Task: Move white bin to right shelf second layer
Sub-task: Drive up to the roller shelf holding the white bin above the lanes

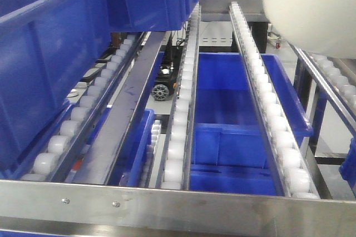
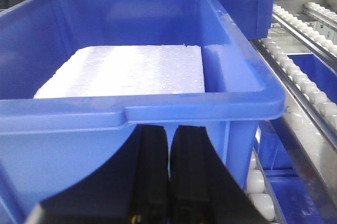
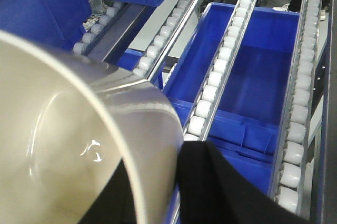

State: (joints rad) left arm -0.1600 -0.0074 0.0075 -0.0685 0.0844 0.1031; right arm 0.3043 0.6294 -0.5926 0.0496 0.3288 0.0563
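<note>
Gripped on its rim by the right pincer [image 3: 176, 182], white bin [image 3: 79, 145] hangs above the roller rails [image 1: 272, 120] for placement; left pincer [image 2: 169, 171] sits together, idle.

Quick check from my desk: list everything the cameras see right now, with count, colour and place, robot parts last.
white bin: one, cream-white, lifted at the front view's upper right over the rails, its wall gripped at the right wrist camera.
right shelf second layer: steel rails lined with white rollers, steel lip along the front.
blue crates on the rails: at least two, left side of the rack.
blue crate below: one, open, under the rails.
white foam block: one, inside the near blue crate in the left wrist view.
right pincer: black, clamped on the bin's rim.
left pincer: black, fingers together, beside the crate's front wall.
</note>
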